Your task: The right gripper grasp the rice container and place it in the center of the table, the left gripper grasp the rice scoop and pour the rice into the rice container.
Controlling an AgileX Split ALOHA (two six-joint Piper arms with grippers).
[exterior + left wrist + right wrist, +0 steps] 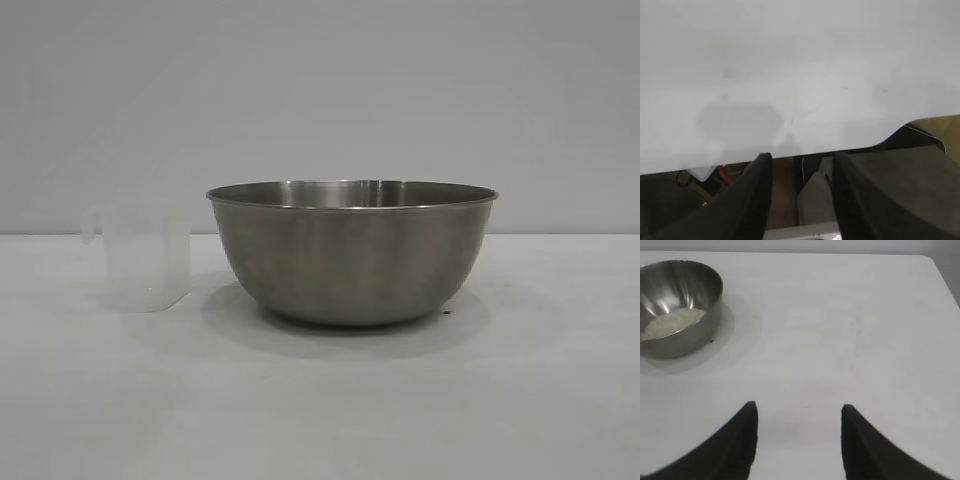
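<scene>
A steel rice container [352,255] holding rice [671,322] sits mid-table [320,400], the translucent rice scoop [147,256] upright just beside it; no writing is legible. The left gripper [801,165] and right gripper [799,412] hang spread and empty.

A plain pale grey wall [320,100] fills the background behind the work surface in the exterior view. In the left wrist view, the space below the near edge holds a brown floor [782,190], a tangle of red and dark cables [725,174], a pale grey panel [815,200] and a dark grey block [905,175].
</scene>
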